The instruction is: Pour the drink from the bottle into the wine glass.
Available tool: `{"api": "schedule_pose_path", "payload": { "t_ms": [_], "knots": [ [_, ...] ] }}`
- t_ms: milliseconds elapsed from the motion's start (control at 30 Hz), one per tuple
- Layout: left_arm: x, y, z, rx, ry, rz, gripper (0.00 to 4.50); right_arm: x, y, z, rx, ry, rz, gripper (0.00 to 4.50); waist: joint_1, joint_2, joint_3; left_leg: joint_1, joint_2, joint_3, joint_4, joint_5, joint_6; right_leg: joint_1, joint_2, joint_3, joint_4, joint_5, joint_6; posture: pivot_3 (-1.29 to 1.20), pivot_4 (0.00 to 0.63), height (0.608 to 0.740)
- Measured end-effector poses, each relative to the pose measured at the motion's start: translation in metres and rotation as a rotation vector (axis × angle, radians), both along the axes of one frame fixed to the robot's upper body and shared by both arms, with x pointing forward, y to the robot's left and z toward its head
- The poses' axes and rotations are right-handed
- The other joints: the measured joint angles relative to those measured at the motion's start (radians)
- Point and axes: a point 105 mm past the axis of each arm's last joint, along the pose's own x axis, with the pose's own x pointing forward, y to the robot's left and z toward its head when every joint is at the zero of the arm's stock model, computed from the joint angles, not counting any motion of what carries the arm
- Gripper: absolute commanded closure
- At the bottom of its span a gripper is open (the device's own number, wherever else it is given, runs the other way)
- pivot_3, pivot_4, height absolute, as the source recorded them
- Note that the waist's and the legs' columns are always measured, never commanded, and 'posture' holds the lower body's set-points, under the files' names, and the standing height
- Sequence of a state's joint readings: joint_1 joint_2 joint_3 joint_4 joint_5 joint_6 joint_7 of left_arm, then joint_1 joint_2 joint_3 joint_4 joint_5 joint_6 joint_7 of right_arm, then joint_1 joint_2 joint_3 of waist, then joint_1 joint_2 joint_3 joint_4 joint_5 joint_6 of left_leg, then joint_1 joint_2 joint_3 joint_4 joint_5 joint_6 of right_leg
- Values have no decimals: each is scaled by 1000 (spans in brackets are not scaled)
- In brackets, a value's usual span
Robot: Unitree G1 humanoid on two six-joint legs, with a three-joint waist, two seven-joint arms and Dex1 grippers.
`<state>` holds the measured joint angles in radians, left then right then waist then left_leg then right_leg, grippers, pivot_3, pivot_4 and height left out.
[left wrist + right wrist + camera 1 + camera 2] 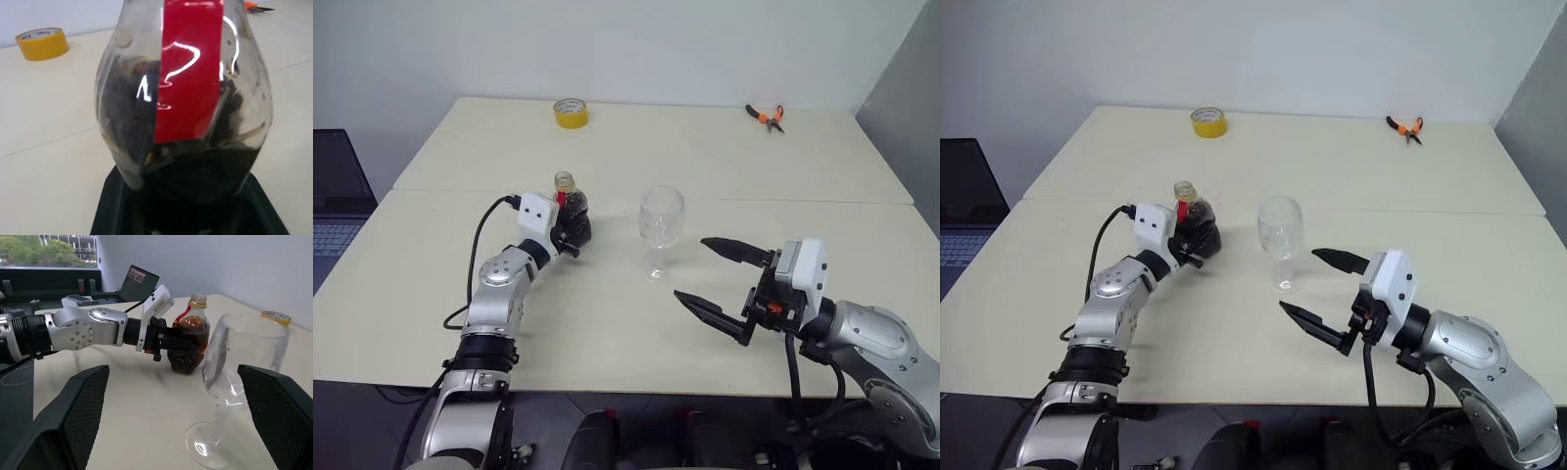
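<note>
Left tool (1197, 238) clamped on round body of bottle (570, 208); bottle stands upright on counter (431, 264), left of wine glass (661, 228), near but apart. Bottle clear plastic, open neck with yellowish ring, dark drink (188, 340) fills lower body. Red label strip (188, 73) down bottle side; no writing readable on it. Wine glass upright, empty. Right tool (722, 279) fingers wide apart, hovers just right of glass, touches nothing. Yellow tape roll (570, 113) and orange pliers (766, 117) at far edge; print on tape roll too small to read.
</note>
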<state>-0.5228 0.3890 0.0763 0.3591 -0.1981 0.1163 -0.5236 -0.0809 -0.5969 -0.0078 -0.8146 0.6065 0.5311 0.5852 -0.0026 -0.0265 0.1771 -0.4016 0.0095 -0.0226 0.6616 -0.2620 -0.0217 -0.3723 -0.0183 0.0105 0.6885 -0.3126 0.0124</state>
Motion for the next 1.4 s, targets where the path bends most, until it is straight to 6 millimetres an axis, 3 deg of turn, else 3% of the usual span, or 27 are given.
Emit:
{"api": "schedule_pose_path", "payload": {
  "t_ms": [300, 500, 833, 1133, 1400],
  "knots": [
    [-10, -41, 52, 112, -153, -246, 3729, 7, 0, 14, 27, -38, -71, 0, 0, -1, 1, 0, 0, 0, 0, 0, 0, -1, 0, 0, 1, 0, 0, 0, 150, 740],
    [-10, -60, 68, 264, -230, -378, 3729, 8, 1, 19, 52, -79, -88, 0, 0, -1, 1, -1, 0, 0, 0, 0, 0, -1, 0, 0, 0, 0, 0, 0, 150, 740],
    [3, -68, 81, 463, -337, -457, 3754, 18, 11, 16, 122, -131, -124, 0, -1, -1, 1, -1, -1, 1, 0, 0, 0, -1, 1, 1, 1, 0, 0, 0, 150, 740],
    [11, -65, 102, 722, -546, -460, 3755, 29, 15, 15, 129, -151, -150, 0, -1, -1, 1, -1, -1, 1, 0, 0, 0, -2, 1, 1, 1, 0, 0, 0, 150, 740],
    [13, -65, 102, 864, -665, -439, 3761, 31, 19, 18, 146, -155, -148, 0, -1, -1, 1, -1, -1, 1, 0, 0, 0, -2, 0, 0, 1, 0, 0, 0, 150, 740]
  ]
}}
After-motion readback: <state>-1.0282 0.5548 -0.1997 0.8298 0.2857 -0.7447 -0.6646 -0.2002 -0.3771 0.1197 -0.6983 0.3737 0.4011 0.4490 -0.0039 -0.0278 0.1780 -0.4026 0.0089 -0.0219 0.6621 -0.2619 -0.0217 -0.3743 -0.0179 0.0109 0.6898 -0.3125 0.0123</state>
